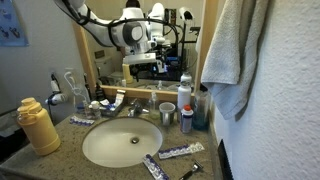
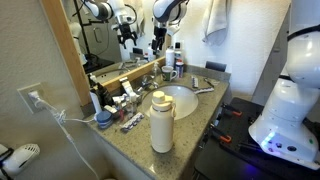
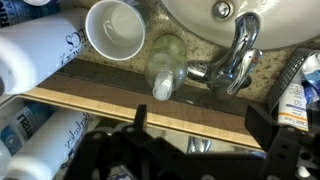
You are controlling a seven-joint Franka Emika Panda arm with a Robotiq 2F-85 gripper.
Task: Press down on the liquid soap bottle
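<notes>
The liquid soap bottle (image 3: 165,66) is clear with a white pump top. In the wrist view it stands between a white cup (image 3: 112,28) and the chrome faucet (image 3: 236,50). In an exterior view it is small, beside the faucet at the back of the sink (image 1: 151,102). My gripper (image 3: 200,125) is open and empty. Its two dark fingers hang over the wooden mirror ledge, above and behind the bottle, not touching it. It also shows high in front of the mirror in both exterior views (image 1: 146,62) (image 2: 157,42).
A yellow bottle (image 1: 38,125) stands at the counter's near corner. A blue bottle (image 1: 186,98) and the cup (image 1: 166,115) stand by the sink basin (image 1: 92,150). Flat strips (image 1: 176,152) lie at the front. A towel (image 1: 235,50) hangs at the side wall.
</notes>
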